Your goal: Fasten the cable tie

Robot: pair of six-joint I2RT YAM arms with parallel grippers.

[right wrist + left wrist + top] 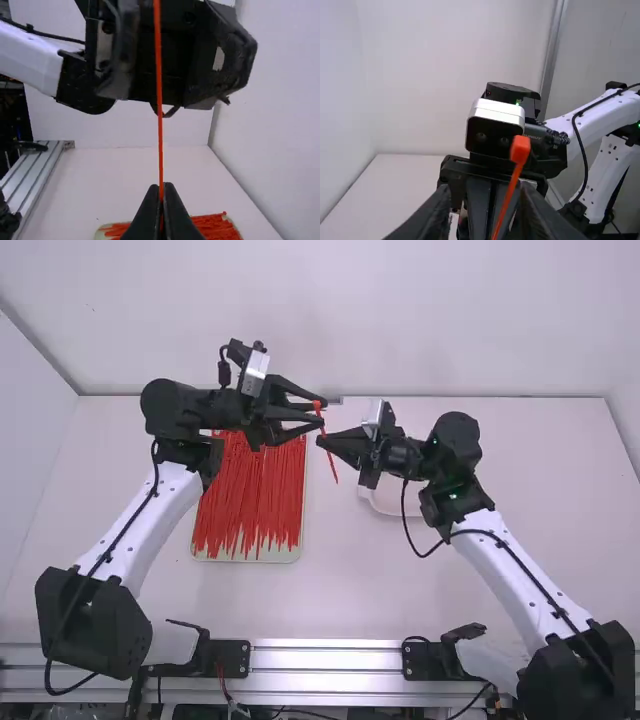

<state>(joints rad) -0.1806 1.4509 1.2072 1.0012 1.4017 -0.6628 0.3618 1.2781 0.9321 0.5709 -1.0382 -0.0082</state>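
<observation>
Both arms meet above the middle of the white surface (520, 450), which is bounded by plain white walls at the far edge and at both sides. We see bare room to the right of the right arm and along the near edge, where an aluminium rail (320, 652) runs.

The cable tie (160, 140) is held in the air between the two arms, clear of the surface. It is a thin, straight red plastic strap with a small square head. Its long axis stands steeply. The head is uppermost, level with the left gripper (312, 418), and the tail hangs free below the right gripper (325, 440).

The right jaws are closed flat on the strap partway along its length. The left jaws are partly open. The strap passes between them, and we see neither finger touching it in the left wrist view.

Below the left gripper lies a pale tray (245, 558) with rounded corners. It carries a dense heap of red ties (250, 495) laid roughly parallel, with their long axes running from the near side to the far side.
</observation>
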